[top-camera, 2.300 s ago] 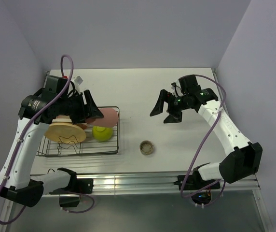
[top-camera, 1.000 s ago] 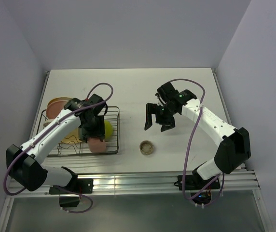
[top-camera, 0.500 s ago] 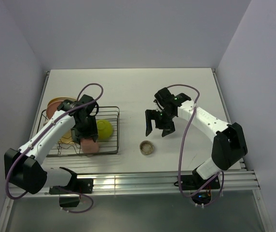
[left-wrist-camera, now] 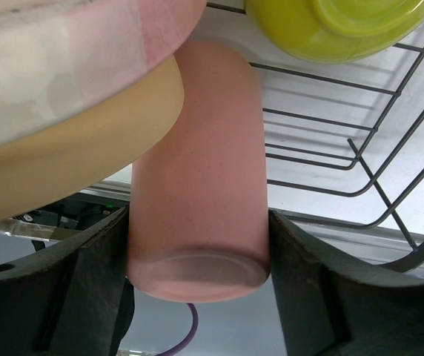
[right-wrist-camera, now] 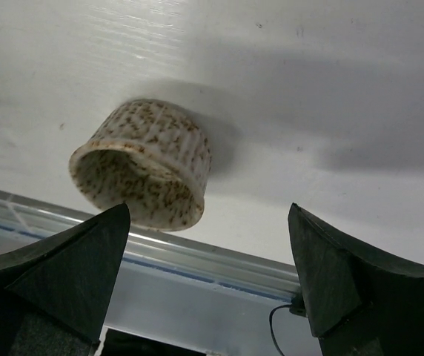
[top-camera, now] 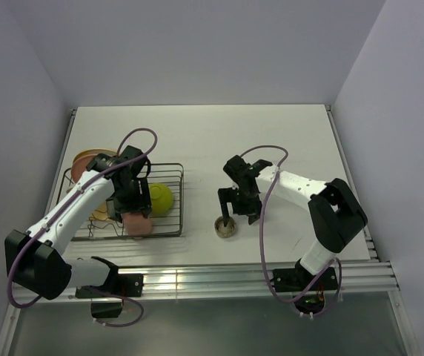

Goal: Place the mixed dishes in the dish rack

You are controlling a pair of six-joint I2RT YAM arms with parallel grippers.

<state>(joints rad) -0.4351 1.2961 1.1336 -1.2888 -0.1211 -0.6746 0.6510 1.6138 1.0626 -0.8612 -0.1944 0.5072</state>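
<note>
On the left arm, tool [left-wrist-camera: 197, 222]: opening around the pink cup [left-wrist-camera: 197, 185], with a finger against each side of it.
Pink cup: at the near side of the dish rack [top-camera: 176, 194], its side touching the rim of a yellow-orange plate [left-wrist-camera: 71, 163].
Plates: the yellow-orange one and a cream-and-pink plate [left-wrist-camera: 64, 59] overlap just left of the cup, inside the rack.
Yellow-green bowl [left-wrist-camera: 338, 26]: in the rack just beyond the cup, toward the right-hand wall.
Right tool [right-wrist-camera: 206, 215]: jaws spread wide and holding nothing, low over the desk [top-camera: 286, 141].
Tiny speckled cup [right-wrist-camera: 141, 167]: on the desk to the right of the rack, just ahead of the right tool. It is in line with the left of the two fingers and touches neither.
</note>
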